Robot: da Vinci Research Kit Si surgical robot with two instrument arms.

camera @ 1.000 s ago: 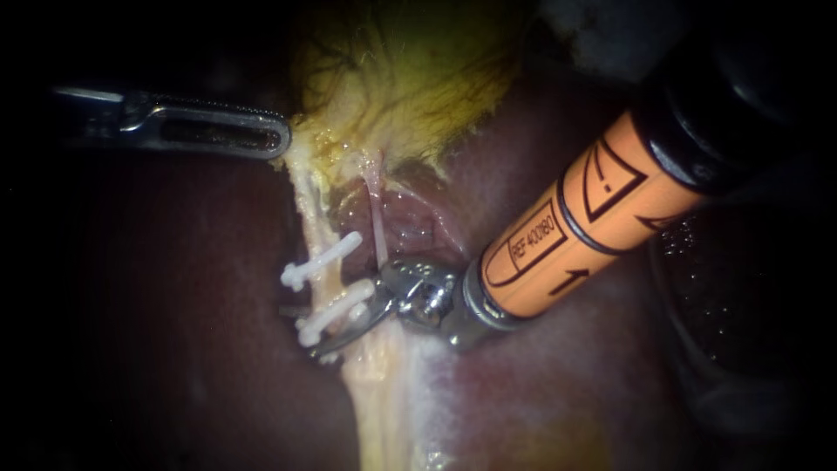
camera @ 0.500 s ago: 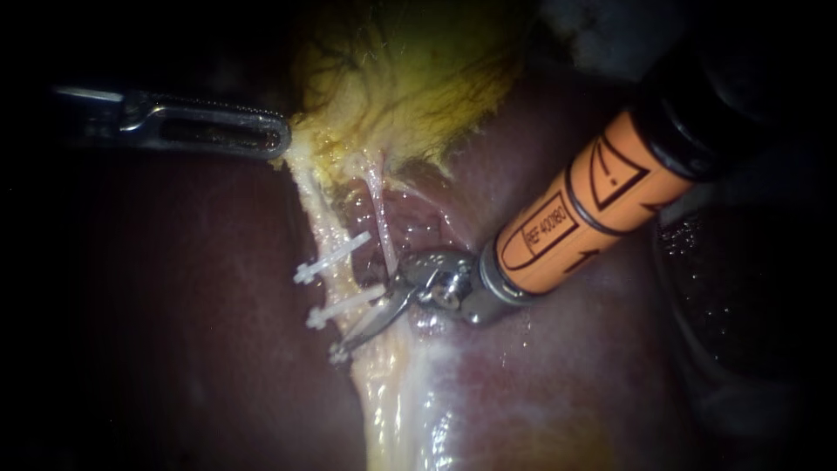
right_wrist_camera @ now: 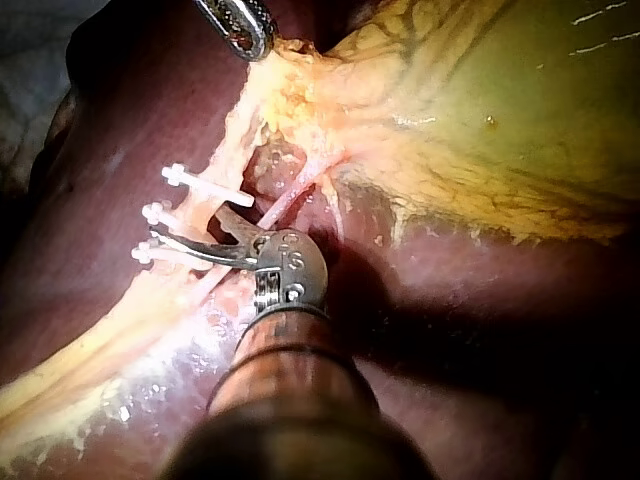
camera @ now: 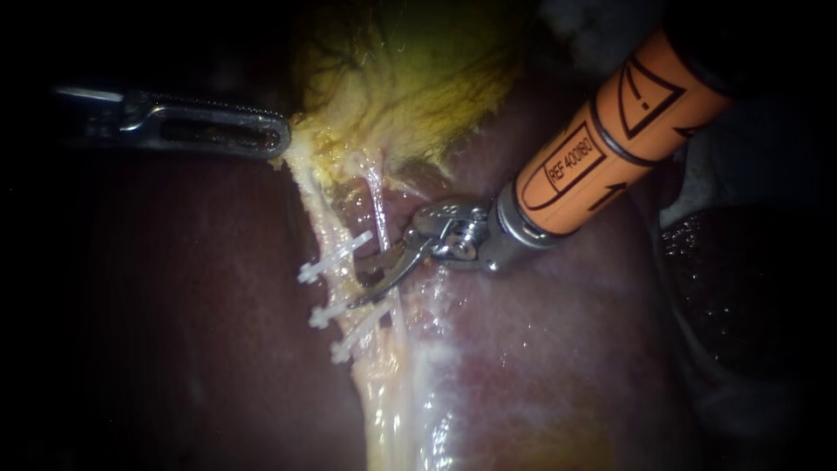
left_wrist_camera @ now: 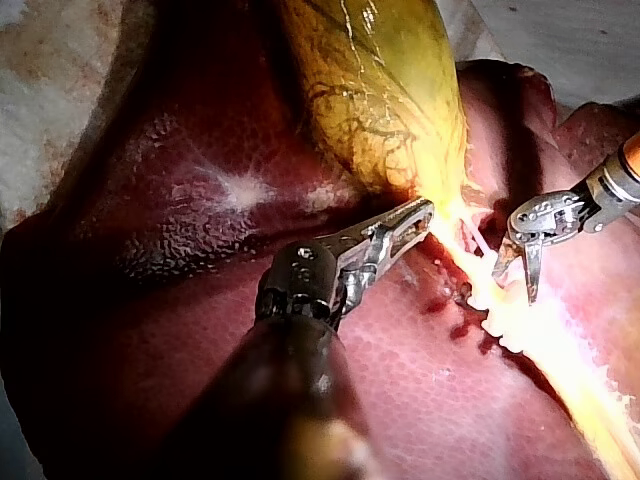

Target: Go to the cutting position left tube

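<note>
My right instrument (camera: 366,281), a metal-tipped shaft in an orange sleeve, has climbed since a second ago. Back then its pincer lay low across the row of three white plastic clips (camera: 321,316), covering the lowest one. Now all three clips show, and the pincer sits at the upper half of the row. Its jaws stand narrowly apart with nothing gripped. The long jaw slants down to end beside the middle clip, and the short one is just under the top clip. I cannot tell whether either jaw touches the strand.

The left tube (camera: 318,214) is the pale yellow strand that the clips cross. It runs from above the row down past it, over the dark red liver (camera: 540,349). A thinner pink tube (camera: 377,205) lies just beside the top clip, on the side where my right instrument comes in.

My left instrument (camera: 281,139), a slotted steel grasper, has not moved. It is well above the row, and its pincer is closed on the pale edge of the yellow-green gallbladder (camera: 410,78).
</note>
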